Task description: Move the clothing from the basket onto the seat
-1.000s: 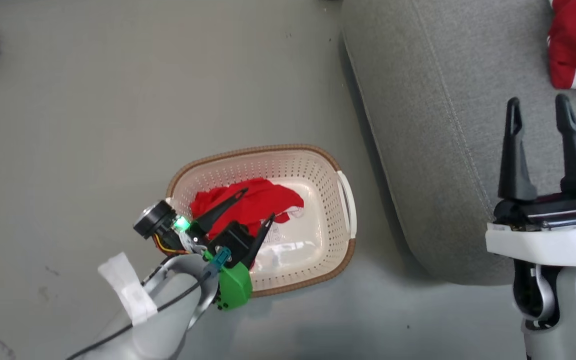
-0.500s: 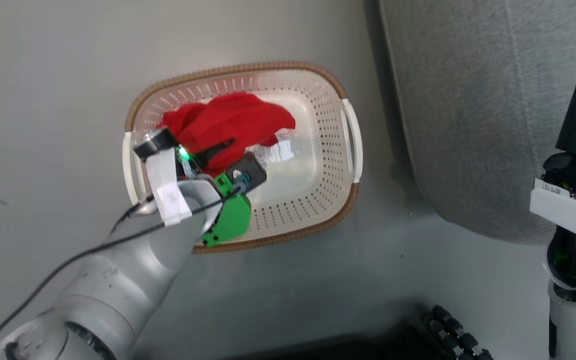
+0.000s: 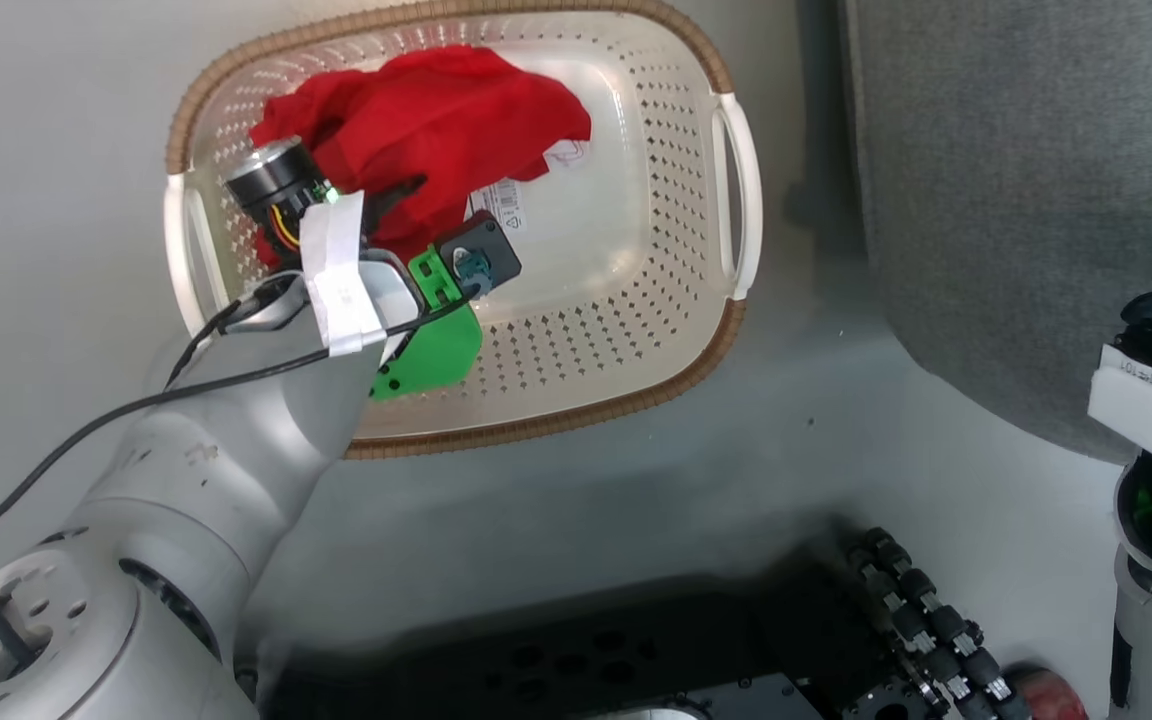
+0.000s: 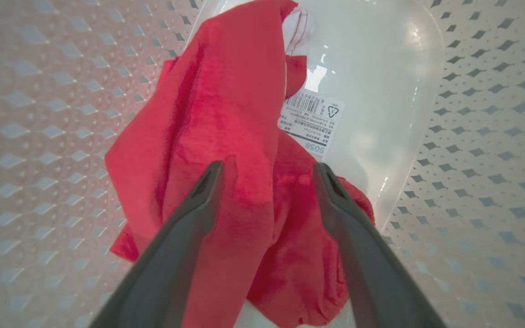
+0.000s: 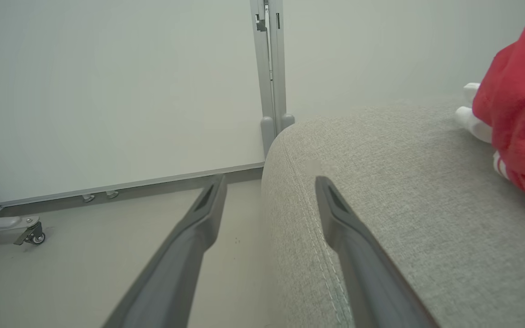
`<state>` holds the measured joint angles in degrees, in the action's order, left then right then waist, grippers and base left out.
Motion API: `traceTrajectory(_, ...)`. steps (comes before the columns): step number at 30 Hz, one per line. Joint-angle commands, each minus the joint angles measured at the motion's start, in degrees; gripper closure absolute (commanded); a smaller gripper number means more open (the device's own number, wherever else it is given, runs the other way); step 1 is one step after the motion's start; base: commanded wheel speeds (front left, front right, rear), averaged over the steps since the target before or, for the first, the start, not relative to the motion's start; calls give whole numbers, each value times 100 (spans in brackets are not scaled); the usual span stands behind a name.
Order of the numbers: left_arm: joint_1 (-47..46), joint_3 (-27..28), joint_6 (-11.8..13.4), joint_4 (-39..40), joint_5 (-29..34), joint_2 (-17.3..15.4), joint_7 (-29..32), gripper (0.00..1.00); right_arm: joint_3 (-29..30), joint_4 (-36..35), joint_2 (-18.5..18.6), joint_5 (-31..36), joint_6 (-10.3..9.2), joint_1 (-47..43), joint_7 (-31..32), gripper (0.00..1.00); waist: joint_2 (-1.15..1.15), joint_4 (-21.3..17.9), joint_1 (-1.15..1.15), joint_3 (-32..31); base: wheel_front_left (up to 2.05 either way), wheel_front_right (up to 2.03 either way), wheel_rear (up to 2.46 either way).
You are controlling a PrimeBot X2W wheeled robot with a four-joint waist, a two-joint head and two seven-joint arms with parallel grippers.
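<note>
The cream basket [image 3: 636, 340] stands on the floor left of the grey seat [image 3: 1016, 200]. One red clothing piece [image 3: 436, 110] lies bunched in the basket's left half, partly over the paper label [image 4: 312, 123]. My left gripper [image 4: 268, 167] is down inside the basket and open, its fingers [image 4: 189, 218] straddling a fold of the red clothing [image 4: 226, 105]. My right gripper [image 5: 270, 181] is open and holds nothing; it hovers over the seat's [image 5: 404, 191] rounded corner. Another red clothing piece with white trim [image 5: 522, 118] lies on the seat.
My black wheeled base [image 3: 636, 650] and a cable chain [image 3: 926, 620] sit at the bottom of the head view. Beyond the seat is a white wall with a grey metal post [image 5: 269, 68] and a caster foot [image 5: 32, 234] on the floor.
The head camera has dipped, so the basket shows larger and higher. My left gripper has gone down into the basket onto the red clothing. The right gripper still stays open.
</note>
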<state>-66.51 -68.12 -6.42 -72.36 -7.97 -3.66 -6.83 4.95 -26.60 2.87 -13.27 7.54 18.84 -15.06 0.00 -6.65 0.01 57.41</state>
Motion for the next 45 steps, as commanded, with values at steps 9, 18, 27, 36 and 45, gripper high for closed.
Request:
traceTrajectory(9, -380, -178, 647, -114, 246, -46, 141, 0, 126, -215, 2, -313, -10, -74, -18, 0, 0, -66, -1, 458, 0, 0, 0)
traceTrajectory(18, -446, -272, 983, -137, 347, -165, 95, 100, 118, -265, 2, -469, -10, -144, -18, 0, 0, -124, -1, 493, 0, 0, 0)
traceTrajectory(27, -219, 131, 1184, -66, -171, -102, -656, 100, 86, -70, 3, -484, -10, 148, -19, 0, 0, -34, -1, 184, 0, 0, 0)
traceTrajectory(36, 1015, 886, 1555, 1430, -823, -299, -834, 100, -199, 430, 5, -154, -10, -135, -18, 0, 0, 225, -1, -1370, 0, 0, 0)
traceTrajectory(45, 2783, 1969, 1870, 3319, -1007, -719, -832, 100, -640, 965, 5, 38, -10, -727, -18, 0, 0, 269, -1, -3086, 0, 0, 0)
